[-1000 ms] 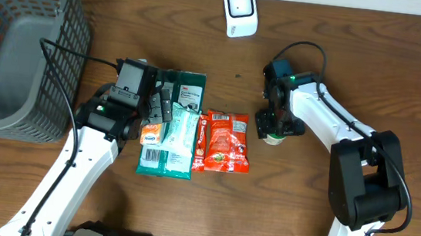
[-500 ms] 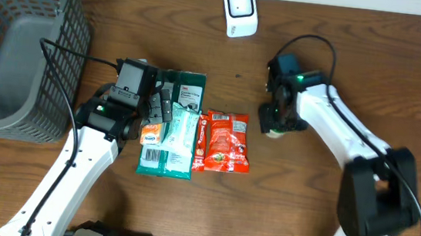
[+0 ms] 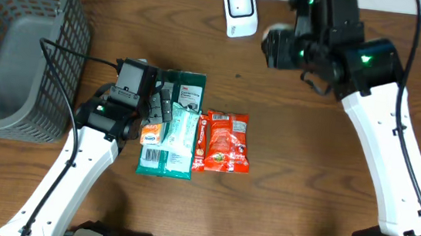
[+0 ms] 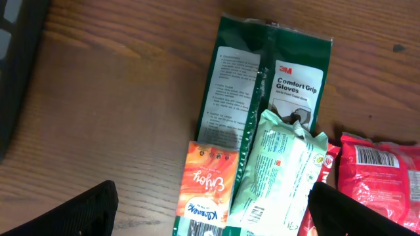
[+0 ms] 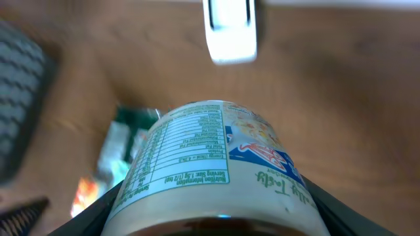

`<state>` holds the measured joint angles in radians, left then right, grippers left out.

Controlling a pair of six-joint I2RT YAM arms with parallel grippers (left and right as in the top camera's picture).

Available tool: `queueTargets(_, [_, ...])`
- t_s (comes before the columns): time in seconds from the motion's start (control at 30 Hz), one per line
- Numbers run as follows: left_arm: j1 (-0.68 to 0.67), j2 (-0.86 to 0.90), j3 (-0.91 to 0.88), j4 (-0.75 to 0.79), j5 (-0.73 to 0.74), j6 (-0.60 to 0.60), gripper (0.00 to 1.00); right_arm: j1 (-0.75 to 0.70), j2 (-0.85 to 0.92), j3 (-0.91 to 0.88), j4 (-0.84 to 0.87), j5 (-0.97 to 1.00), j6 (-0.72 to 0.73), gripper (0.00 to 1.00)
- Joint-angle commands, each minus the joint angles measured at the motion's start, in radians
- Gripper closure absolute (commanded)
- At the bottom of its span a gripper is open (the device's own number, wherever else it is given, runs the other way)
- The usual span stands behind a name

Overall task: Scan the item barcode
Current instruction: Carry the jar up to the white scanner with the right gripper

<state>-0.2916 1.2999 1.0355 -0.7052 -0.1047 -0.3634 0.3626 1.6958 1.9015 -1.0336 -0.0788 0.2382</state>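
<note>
The right gripper (image 3: 283,49) is clamped around a white labelled cup (image 5: 210,164), held up off the desk near its far edge, just beside the white scanner (image 3: 240,11). The left gripper (image 4: 220,210) hangs wide open over the packets (image 3: 182,127) mid-desk, gripping none. A grey mesh basket (image 3: 79,36) stands at the far left corner.

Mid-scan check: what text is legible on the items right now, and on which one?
"3M": on the green pack.
"Comfort Grip Gloves": same green pack.
"Enjoy": on the orange packet, upside down.
Nutrition panel on the cup: too blurred to read.
Barcode digits on the red packet: too small.
Fine print on the pale green packet: too small.
</note>
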Motion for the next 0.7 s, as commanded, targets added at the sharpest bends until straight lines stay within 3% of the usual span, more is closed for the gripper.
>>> queueTargets(0.0, [0.000,0.000,0.020,0.000,-0.013,-0.005,0.07,0.012,0.043,0.027,0.087,-0.009,0.015,0.65])
queueTargets(0.3, [0.000,0.000,0.020,0.000,-0.013,-0.005,0.07,0.019,0.273,0.027,0.389,-0.009,0.024,0.68])
queueTargets(0.57, [0.000,0.000,0.017,0.001,-0.013,-0.005,0.07,0.021,0.480,0.027,0.844,0.002,0.023,0.75])
queueTargets(0.67, [0.000,0.000,0.016,0.001,-0.013,-0.005,0.07,0.024,0.554,0.027,1.011,0.100,0.039,0.76])
